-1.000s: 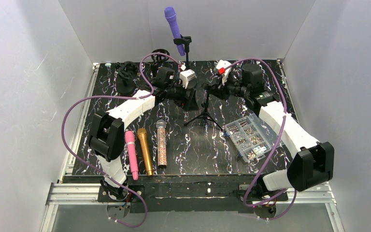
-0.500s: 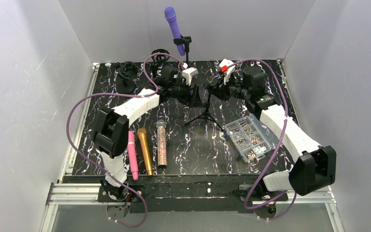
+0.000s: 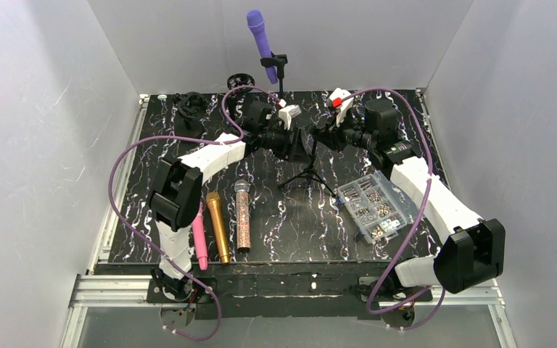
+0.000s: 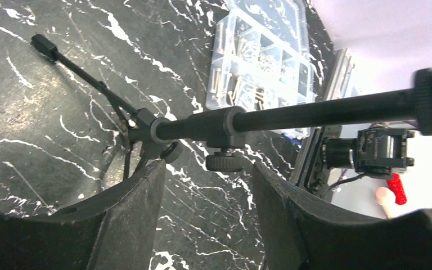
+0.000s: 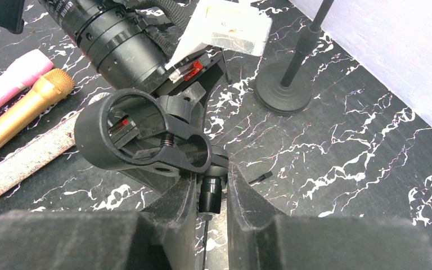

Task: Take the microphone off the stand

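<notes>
**A:** The purple microphone (image 3: 260, 32) is up high at the middle of the far edge of the surface (image 3: 297, 225). Its head is up and leaning left, and its handle sits in the clip (image 3: 275, 64) of a thin upright stand (image 3: 281, 81). Neither arm is touching it.

**B:** Right, both arms meet over the middle of the surface, at the tripod stand (image 3: 307, 172). The right fingers (image 5: 253, 214) are pressed together on the short stem just under that stand's ring-shaped holder (image 5: 140, 138). The ring is empty.

**A:** And the left fingers (image 4: 129, 219)?

**B:** Spread, 1 on each side of the tripod stand's black pole, close to the clamp knob (image 4: 223, 162). There's a gap on both sides, so no contact with the pole.

**A:** Toward the near left corner, 3 more microphones lie side by side with their heads toward the far edge. They are a pink microphone (image 3: 198, 235), a gold microphone (image 3: 217, 225) and a glitter microphone (image 3: 242, 216).

**B:** Toward the right edge sits a clear parts box (image 3: 374, 205), lid open, near 1 tripod foot. From the right wrist, a round base (image 5: 284, 93) with its own pole stands by the far edge.
</notes>
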